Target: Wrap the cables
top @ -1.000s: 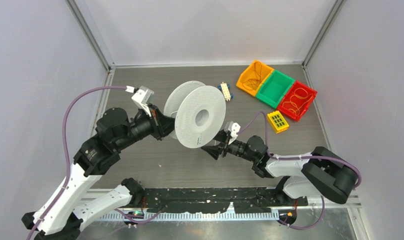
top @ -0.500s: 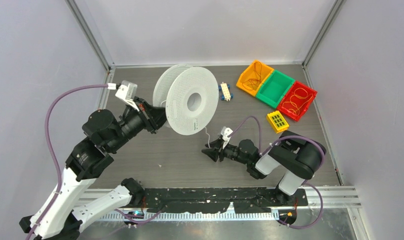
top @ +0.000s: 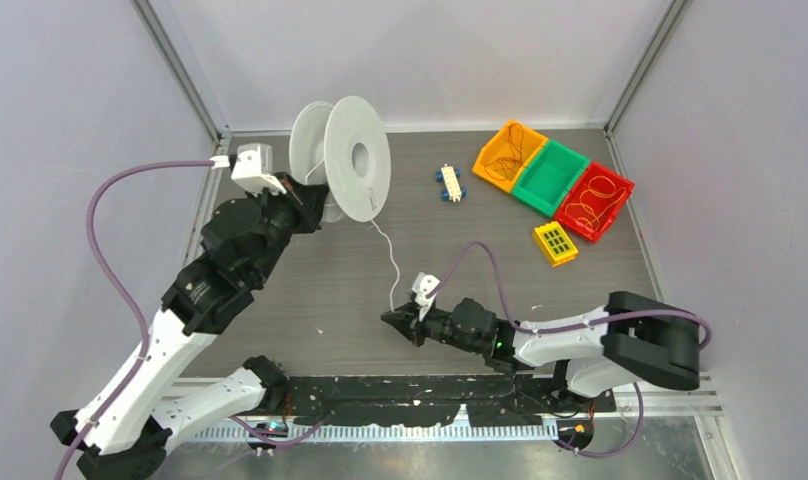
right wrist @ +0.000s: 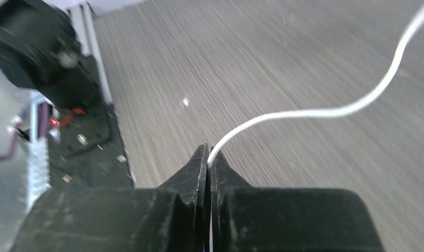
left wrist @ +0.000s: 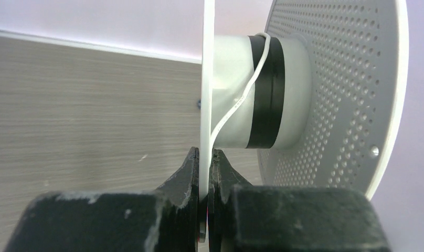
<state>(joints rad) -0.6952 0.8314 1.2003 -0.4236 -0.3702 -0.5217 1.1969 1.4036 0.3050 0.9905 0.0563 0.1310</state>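
A white perforated spool is held up at the back left of the table. My left gripper is shut on the rim of its near flange. A thin white cable runs from the spool's hub down across the table. Its end sits between the fingers of my right gripper, which is shut on the cable low over the table near the front edge.
Orange, green and red bins stand at the back right, two with thin orange wire coils. A small yellow box lies in front of them. A small white and blue part lies right of the spool.
The left arm has carried the spool back and to the left. The right gripper has moved toward the front edge and closed on the cable's end, drawing the cable out.
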